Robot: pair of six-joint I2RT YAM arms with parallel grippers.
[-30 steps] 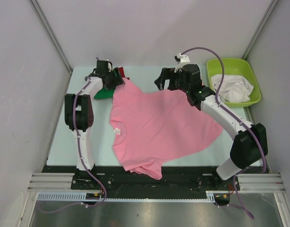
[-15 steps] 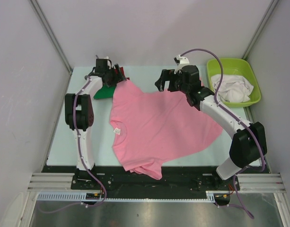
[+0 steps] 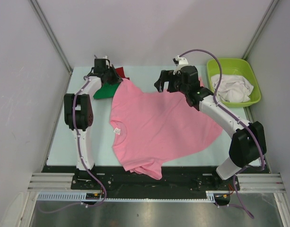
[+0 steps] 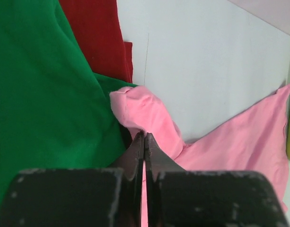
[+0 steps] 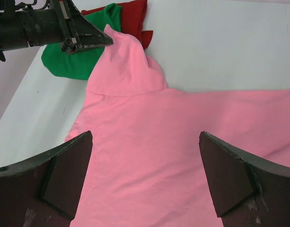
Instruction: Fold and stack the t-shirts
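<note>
left pincer newly clamped on sleeve of pink t-shirt, right pincer wide, shirt lying crosswise, neck leftward

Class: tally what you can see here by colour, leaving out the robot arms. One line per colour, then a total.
pink t-shirt: 1
green t-shirt: 1
red t-shirt: 1
white cloth heap, in the tub: 1 (the shirts within it cannot be counted)
lime-green tub: 1
Total: 5
</note>
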